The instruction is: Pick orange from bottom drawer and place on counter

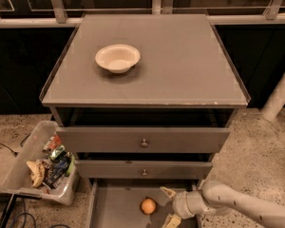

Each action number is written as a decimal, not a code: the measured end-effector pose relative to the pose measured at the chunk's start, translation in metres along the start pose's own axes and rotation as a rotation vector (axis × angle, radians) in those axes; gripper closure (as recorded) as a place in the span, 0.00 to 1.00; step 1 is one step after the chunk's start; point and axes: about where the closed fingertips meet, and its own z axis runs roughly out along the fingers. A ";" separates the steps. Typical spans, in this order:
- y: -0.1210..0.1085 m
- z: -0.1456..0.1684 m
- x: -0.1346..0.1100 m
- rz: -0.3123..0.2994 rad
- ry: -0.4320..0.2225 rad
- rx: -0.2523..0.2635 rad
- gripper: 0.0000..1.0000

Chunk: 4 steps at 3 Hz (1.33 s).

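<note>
The orange lies on the floor of the open bottom drawer, near the middle. My gripper is low over the drawer just right of the orange, its two pale fingers spread open, one above and one below, the orange just beyond their tips. Nothing is held. The arm reaches in from the lower right. The counter is the grey cabinet top above.
A white bowl stands on the counter's left part. Two upper drawer fronts with small knobs hang over the bottom drawer. A clear bin of packets stands on the floor at left, with cables beside it. A white post rises at right.
</note>
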 end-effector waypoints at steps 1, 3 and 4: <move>-0.012 0.016 0.016 0.032 0.001 0.029 0.00; -0.062 0.053 0.059 0.056 -0.048 0.150 0.00; -0.075 0.072 0.075 0.064 -0.069 0.194 0.00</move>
